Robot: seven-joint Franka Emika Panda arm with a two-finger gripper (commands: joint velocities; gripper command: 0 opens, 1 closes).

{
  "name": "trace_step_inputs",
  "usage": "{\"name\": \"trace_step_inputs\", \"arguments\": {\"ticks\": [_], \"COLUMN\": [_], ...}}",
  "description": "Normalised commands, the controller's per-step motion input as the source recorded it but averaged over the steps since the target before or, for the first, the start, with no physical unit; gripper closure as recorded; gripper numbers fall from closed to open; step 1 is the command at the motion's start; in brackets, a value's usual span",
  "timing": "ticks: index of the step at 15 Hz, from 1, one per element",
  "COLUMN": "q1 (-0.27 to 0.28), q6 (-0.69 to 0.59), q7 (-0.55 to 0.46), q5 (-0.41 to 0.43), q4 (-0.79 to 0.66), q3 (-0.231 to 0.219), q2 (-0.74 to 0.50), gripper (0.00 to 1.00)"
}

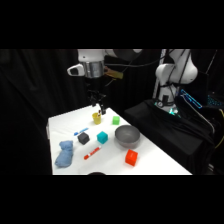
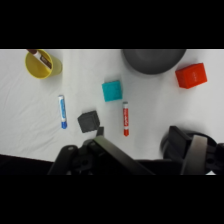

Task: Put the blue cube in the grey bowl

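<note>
Honestly, the gripper's (image 1: 99,108) wide open; below it sit the small teal-blue cube (image 2: 112,90) and the top-cropped dark grey bowl (image 2: 152,60).

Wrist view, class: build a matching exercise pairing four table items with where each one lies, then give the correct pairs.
1. small teal-blue cube
2. round dark grey bowl
3. small yellow cup
4. red block

A. right edge, beside the bowl
B. top edge, partly cut off
C. upper left corner
D. centre, just above the red marker pen

Pairs: 1-D, 2-B, 3-C, 4-A
</note>
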Motion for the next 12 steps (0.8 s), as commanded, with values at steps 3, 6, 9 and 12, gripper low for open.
{"name": "trace_step_inputs", "arguments": {"ticks": [3,6,9,12], "q1": [-0.031,-0.095,-0.143,-0.123], "q6": [0.01,0.05,0.08,0.13], "q7": [-0.02,-0.23,-0.45,-0.48], "q5": [-0.012,0.012,0.063,0.158], "q4": [0.02,0.03,0.01,0.0], "q3": [0.012,-0.031,-0.057,-0.039], "q2": [0.0,-0.02,-0.06,-0.03], "gripper": [0.0,0.0,0.0,0.0]}}
